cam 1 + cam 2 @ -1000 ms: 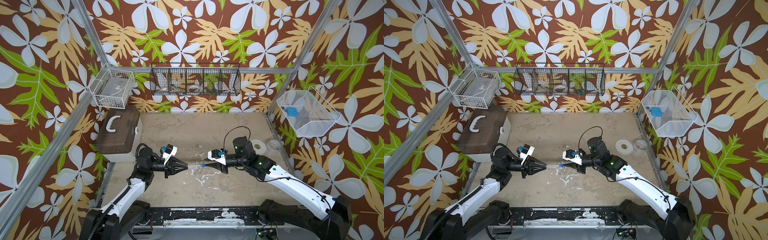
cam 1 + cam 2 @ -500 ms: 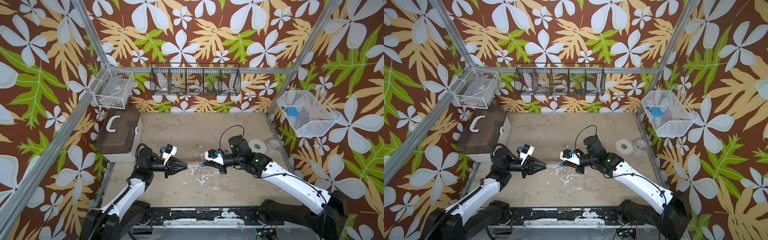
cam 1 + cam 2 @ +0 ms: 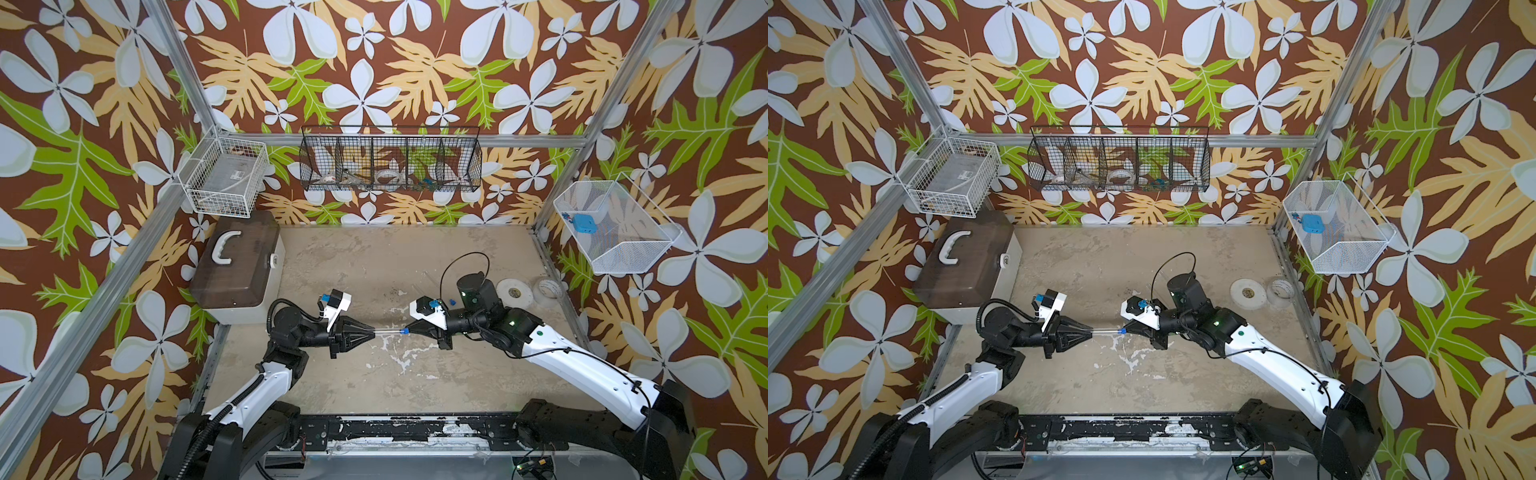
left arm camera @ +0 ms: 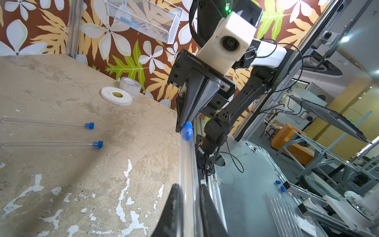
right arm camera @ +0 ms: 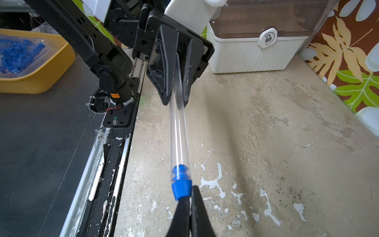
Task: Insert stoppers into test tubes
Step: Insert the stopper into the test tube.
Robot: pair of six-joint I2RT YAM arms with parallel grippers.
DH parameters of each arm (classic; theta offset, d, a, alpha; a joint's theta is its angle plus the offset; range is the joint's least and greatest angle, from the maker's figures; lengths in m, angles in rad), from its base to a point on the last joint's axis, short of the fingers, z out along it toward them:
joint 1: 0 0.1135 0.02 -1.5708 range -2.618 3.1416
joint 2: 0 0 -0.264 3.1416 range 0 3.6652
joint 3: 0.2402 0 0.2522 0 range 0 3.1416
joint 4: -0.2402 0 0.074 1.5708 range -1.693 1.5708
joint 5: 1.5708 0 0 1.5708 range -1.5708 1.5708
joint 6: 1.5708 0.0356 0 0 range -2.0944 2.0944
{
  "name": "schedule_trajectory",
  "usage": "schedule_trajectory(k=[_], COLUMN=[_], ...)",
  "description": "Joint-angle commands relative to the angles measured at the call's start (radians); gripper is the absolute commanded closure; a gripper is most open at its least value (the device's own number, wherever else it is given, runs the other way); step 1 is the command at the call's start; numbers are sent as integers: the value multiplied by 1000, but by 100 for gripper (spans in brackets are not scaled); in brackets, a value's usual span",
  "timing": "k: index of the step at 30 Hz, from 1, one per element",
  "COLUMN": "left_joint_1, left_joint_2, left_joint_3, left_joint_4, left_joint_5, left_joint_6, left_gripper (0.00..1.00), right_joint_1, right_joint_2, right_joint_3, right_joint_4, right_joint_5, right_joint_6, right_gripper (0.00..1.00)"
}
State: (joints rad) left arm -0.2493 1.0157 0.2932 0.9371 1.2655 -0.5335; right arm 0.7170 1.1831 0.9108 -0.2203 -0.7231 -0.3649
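My left gripper (image 3: 372,331) is shut on a clear test tube (image 3: 386,331) and holds it level above the table, pointing at my right gripper (image 3: 409,330). A blue stopper (image 3: 402,331) sits in the tube's mouth. The right wrist view shows its ribbed part inside the glass (image 5: 178,131) and its cap (image 5: 181,184) outside. My right gripper (image 5: 189,190) is shut with nothing between its fingers, and its tip touches the cap's end. Two more test tubes (image 4: 45,123) (image 4: 47,144) lie on the table, each with a blue stopper (image 4: 89,125) (image 4: 97,144) in it.
A brown-lidded white box (image 3: 237,266) stands at the back left. Two tape rolls (image 3: 514,293) (image 3: 546,288) lie by the right wall. Wire baskets (image 3: 390,166) (image 3: 615,232) hang on the walls. Off the table's front edge is a yellow tray (image 5: 30,67) of blue stoppers.
The right gripper's jaws have closed and it has shifted slightly toward the left gripper, behind the stopper. The left fingertips and tube have not moved.
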Motion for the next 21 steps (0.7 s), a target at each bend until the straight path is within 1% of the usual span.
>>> schedule_trajectory(k=[1,4,6,11,16,19,21], left_joint_1=[-28,-30,-33,-36,-35,-37,-36], left_joint_2=[4,6,6,9,12,12,12], left_joint_3=[3,9,11,9,12,10,8], left_joint_4=[143,109,82,74,73,74,74], left_joint_5=[7,11,9,3,-9,-9,-8], left_joint_6=[-37,-8,10,21,15,20,24], left_gripper=[100,100,100,100,100,100,100], right_joint_1=[40,57,59,59,59,65,81], right_joint_2=[25,41,43,18,11,7,14], right_joint_3=[9,26,29,-8,-42,-36,-8], right_joint_4=[189,174,189,328,477,480,419], right_joint_5=[-98,-94,-94,-96,-84,-60,-37], right_joint_6=[30,20,39,162,313,318,264], right_gripper=[100,100,100,100,100,100,100])
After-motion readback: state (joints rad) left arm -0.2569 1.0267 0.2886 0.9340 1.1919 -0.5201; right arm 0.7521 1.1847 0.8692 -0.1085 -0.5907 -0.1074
